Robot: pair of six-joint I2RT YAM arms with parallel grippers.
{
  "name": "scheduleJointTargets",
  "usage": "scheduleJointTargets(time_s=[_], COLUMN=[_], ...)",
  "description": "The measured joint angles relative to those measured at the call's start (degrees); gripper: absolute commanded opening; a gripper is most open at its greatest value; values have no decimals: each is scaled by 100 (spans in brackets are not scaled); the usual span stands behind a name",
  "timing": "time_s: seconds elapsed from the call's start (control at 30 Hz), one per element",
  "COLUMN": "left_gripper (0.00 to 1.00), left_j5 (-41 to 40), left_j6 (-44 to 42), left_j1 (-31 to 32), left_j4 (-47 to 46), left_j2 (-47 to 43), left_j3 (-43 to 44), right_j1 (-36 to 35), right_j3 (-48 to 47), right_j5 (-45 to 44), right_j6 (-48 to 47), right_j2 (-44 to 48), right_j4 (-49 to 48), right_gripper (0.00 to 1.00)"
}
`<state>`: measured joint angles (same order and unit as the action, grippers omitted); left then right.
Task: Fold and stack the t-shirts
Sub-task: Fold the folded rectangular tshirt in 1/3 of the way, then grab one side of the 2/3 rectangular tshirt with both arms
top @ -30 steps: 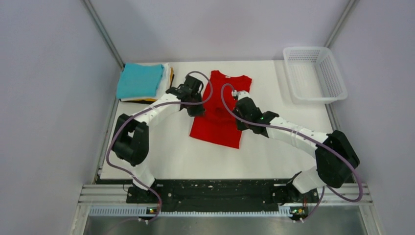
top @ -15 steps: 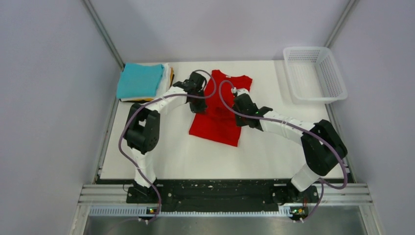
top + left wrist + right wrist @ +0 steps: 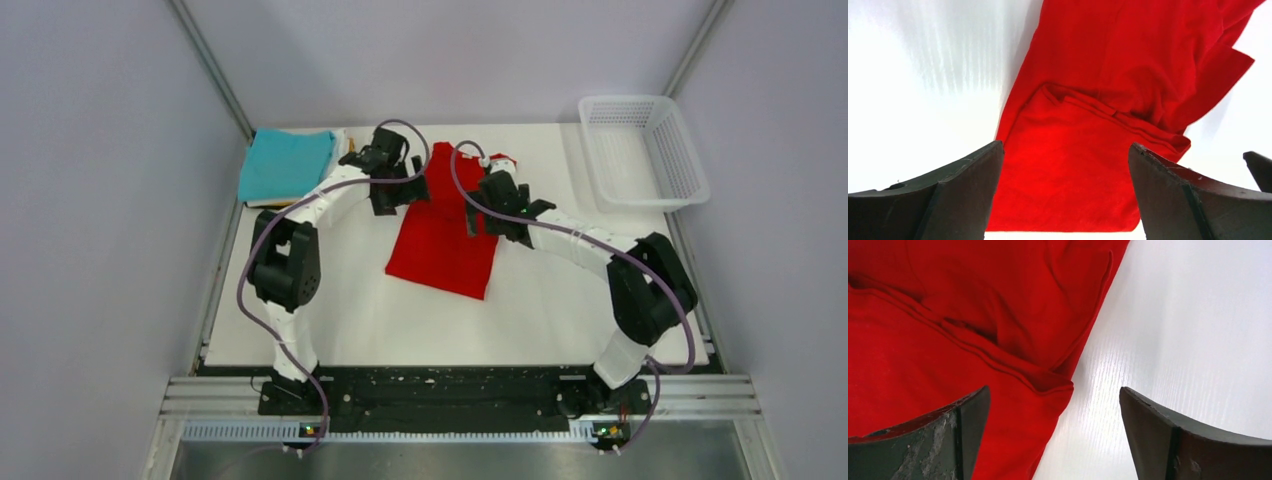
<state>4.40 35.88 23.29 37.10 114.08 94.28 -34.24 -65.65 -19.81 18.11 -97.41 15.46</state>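
Pale lilac walls (image 3: 100, 200), white table (image 3: 560, 310)

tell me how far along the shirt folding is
Done: a folded stack, teal on top, sits at the far left. In hand: nothing; the left gripper and right gripper hang open over the partly folded red t-shirt. Left: finish folding it and stack it.

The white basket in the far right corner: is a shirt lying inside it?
No, the white mesh basket shows only its bare bottom in the top view, and the red t-shirt lies outside it on the table.
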Motion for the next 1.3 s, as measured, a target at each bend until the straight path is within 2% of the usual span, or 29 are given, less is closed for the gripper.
scheduleJointTargets(time_s=[0.13, 0.27, 0.3, 0.43, 0.57, 0.7, 1.0, 1.13, 1.2, 1.27, 1.3], left_gripper=[99, 99, 99, 99, 88, 80, 46, 25, 9, 0, 0], left_j5=[-85, -175, -214, -267, -280, -273, -192, -146, -87, -15, 20], left_j6=[-2, 4, 37, 249, 529, 761, 1084, 1228, 1276, 1351, 1394], left_j1=[-17, -17, -17, -17, -17, -46, -184, -264, -291, -306, -306], left_j4=[-116, -146, -149, -168, -334, -645, -1355, -1502, -1611, -1735, -1805], left_j2=[-647, -1419, -1801, -2450, -2557, -2529, -2024, -1982, -1969, -1969, -1971], left_j3=[-632, -1510, -2000, -3071, -3722, -4068, -4079, -4140, -4192, -4277, -4321], right_j1=[0, -17, -46, -400, -844, -861, -861, -861, -861, -861, -861], right_j3=[105, 769, 957, 1626, 2194, 2559, 2719, 2778, 2785, 2785, 2787], right_j5=[160, 942, 1147, 1718, 2050, 2079, 1882, 1880, 1878, 1882, 1882], right_j6=[-4, -105, -116, -149, -11, 321, 828, 901, 918, 933, 944], right_j2=[284, 1049, 1252, 1849, 1989, 2028, 2463, 2487, 2487, 2490, 2490], right_j4=[81, 50, 46, 9, -94, -87, -96, -96, -85, -85, -85], right_gripper=[99, 99, 99, 99, 99, 99, 99, 99, 98, 97, 96])
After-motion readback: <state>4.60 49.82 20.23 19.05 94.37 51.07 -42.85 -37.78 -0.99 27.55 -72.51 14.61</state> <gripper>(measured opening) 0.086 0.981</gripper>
